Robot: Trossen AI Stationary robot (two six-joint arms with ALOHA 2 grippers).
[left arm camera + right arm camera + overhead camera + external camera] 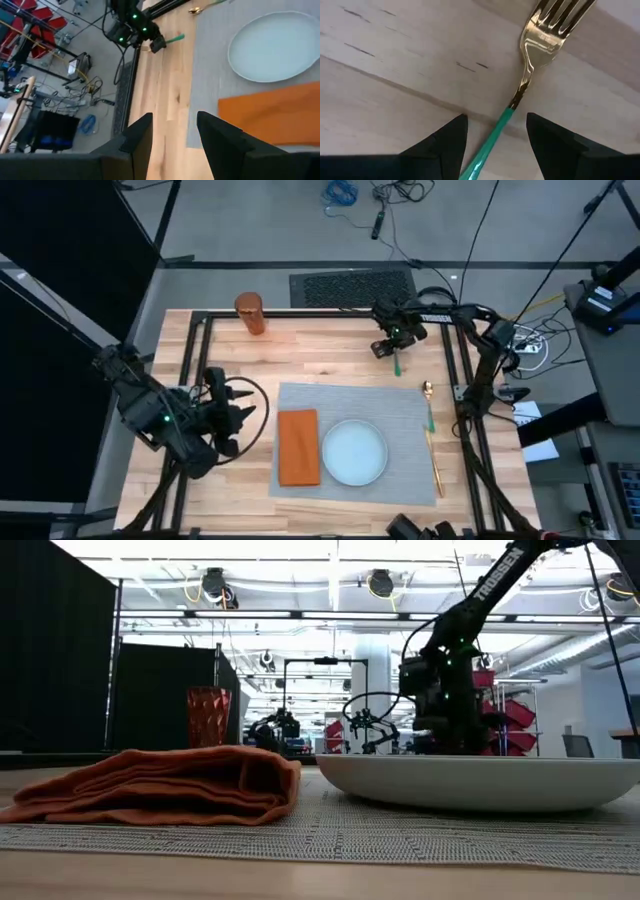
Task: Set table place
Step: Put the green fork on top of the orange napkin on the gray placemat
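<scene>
The table (330,345) carries a grey placemat (400,405) at its centre. On the mat, a pale-blue plate (354,452) sits toward the 6 o'clock edge, and a folded orange napkin (298,446) lies at the plate's 9 o'clock, just beside it. An orange tumbler (250,313) stands upright on bare wood at the mat's 11 o'clock, well apart from it. At the mat's 3 o'clock edge lie a gold spoon (428,402) with a green handle and a second gold piece of cutlery (435,465) below it, which is too small to identify. The right gripper (392,348) is positioned over bare wood at the mat's 1 o'clock. In the right wrist view, its fingers (445,142) are spread, with the green handle of a fork (535,45) lying between them on the wood; contact cannot be confirmed. The left gripper (237,418) waits at the mat's 9 o'clock with its fingers (137,140) spread, holding nothing.
</scene>
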